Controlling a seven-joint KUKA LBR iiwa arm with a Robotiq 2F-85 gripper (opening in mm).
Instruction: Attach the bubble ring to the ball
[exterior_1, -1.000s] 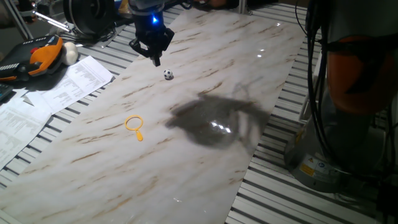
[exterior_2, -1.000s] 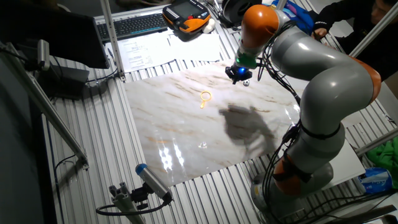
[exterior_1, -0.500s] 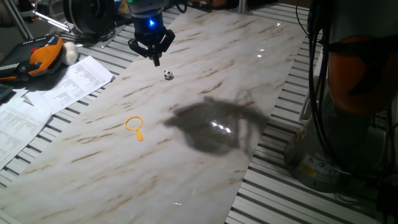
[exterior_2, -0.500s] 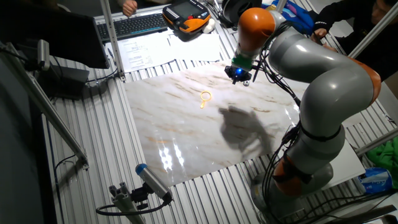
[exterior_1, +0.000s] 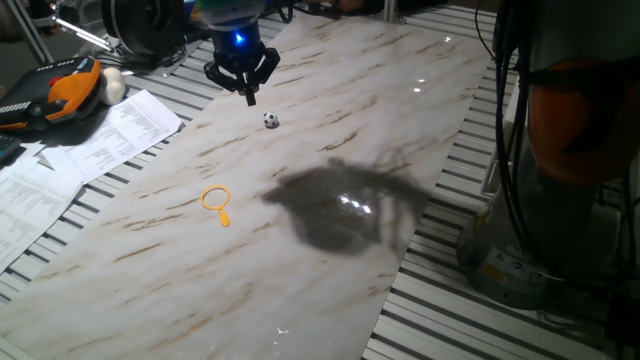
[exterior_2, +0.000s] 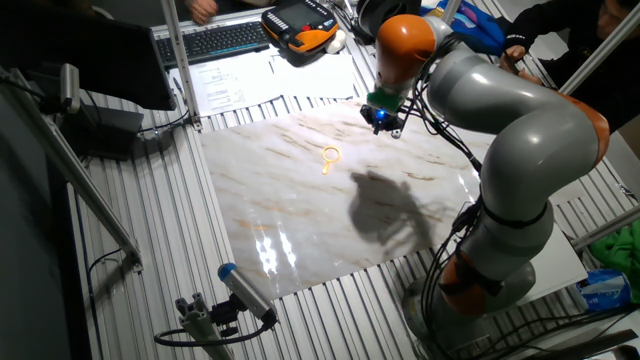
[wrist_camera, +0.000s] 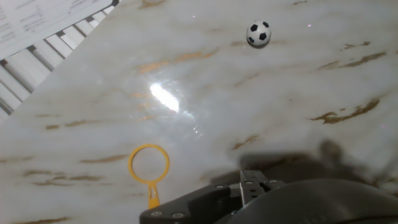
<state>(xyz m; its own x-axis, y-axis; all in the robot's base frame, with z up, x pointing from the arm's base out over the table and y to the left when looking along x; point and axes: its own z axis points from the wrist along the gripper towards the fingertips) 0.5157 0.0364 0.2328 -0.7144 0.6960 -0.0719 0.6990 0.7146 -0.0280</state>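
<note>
The bubble ring (exterior_1: 216, 200), a small yellow-orange loop with a short handle, lies flat on the marble board (exterior_1: 330, 270). It also shows in the other fixed view (exterior_2: 329, 156) and in the hand view (wrist_camera: 149, 165). The tiny soccer-patterned ball (exterior_1: 271, 119) rests on the board, well apart from the ring, and shows at the top of the hand view (wrist_camera: 259, 33). My gripper (exterior_1: 250, 96) hovers above the board just left of and behind the ball, with its fingers together and nothing in them. It also shows in the other fixed view (exterior_2: 385, 120).
Printed papers (exterior_1: 100, 140), an orange-and-black handset (exterior_1: 60, 90) and a larger off-white ball (exterior_1: 112, 85) lie left of the board. A keyboard (exterior_2: 215, 40) sits at the back. The arm's base and cables (exterior_1: 560, 150) stand to the right.
The gripper has turned a little in place. The ring and the ball have not moved.
</note>
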